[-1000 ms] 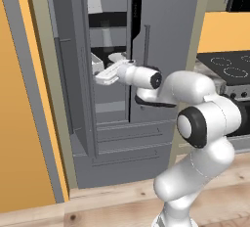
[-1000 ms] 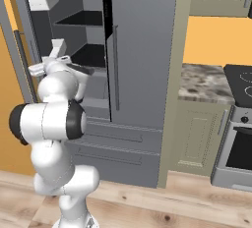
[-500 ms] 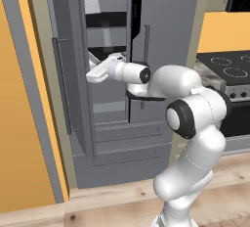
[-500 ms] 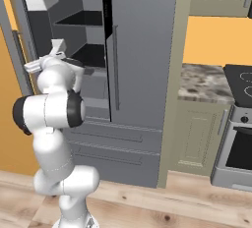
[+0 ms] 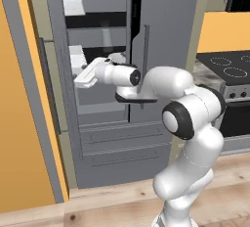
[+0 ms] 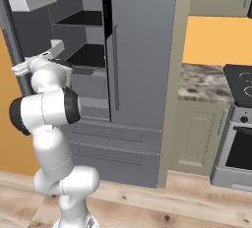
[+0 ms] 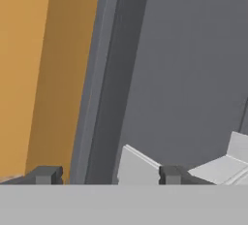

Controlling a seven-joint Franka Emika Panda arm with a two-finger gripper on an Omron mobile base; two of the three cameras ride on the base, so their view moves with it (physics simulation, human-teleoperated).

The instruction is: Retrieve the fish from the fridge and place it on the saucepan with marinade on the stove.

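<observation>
Step in hand was the retrieval, early part: the fridge stood with its left door swung open and its right door shut, and the arm reached into the opening at middle-shelf height. The hand pointed left toward the inner face of the open door, not at the shelves; along its line of sight we had the grey door panel, the orange wall past its edge, and a white door bin just ahead of the fingertips. The fingers stood apart with a clear gap, and we saw nothing gripped between them, so we read the hand as partly wide and empty. We couldn't place the fish for sure: a small pale shape sat on the black shelf just behind the wrist, too blurred to tell whether that was it. The stove was off to the right past the tabletop, well apart from the hand. Our call for the next move: swing the wrist back toward the shelf, confirm the pale shape is the fish, line the fingers over it and come down before shutting them. After that, the carry to the stove would need the base to shift right.
</observation>
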